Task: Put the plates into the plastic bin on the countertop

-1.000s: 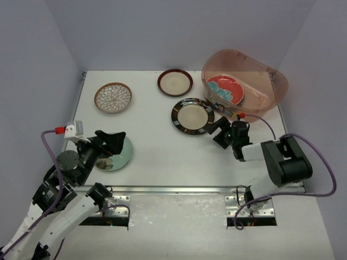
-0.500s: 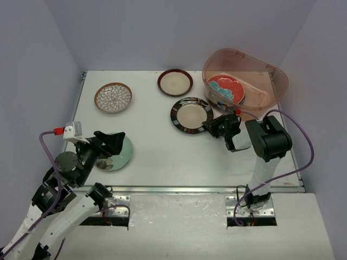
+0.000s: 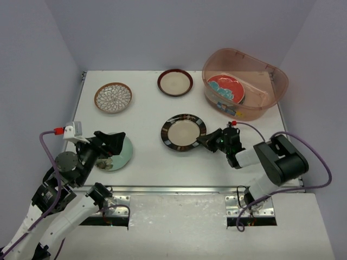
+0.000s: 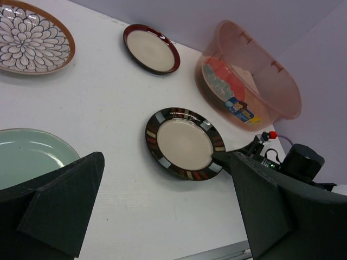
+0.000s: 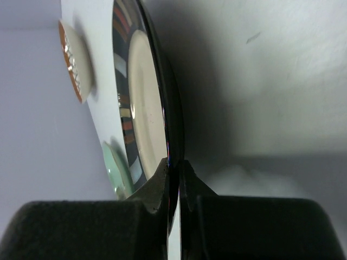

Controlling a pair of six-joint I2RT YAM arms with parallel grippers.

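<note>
The right gripper is pinching the right-hand rim of the black-striped plate, its jaws drawn narrow on that thin edge; the right wrist view is showing the two dark fingertips pressing either side of the rim, though most of the fingers are running off the bottom of that picture; whether the gripped side is sitting on the table or raised off it is hard to tell. This plate is lying near the middle of the table, well apart from the plastic bin, which is standing at the far right corner; through the bin's tinted wall a red and blue plate is showing, leaning inside, partly blurred by the plastic and with a small label on the wall in front of its lower part.

The left gripper is hanging with its jaws spread wide and holding nothing; it is covering part of the mint green plate, which the left wrist view is also cutting off at its edge. The brown and white floral plate is sitting at the far left; the dark-red rimmed plate is sitting at the far edge, just left of the bin.
</note>
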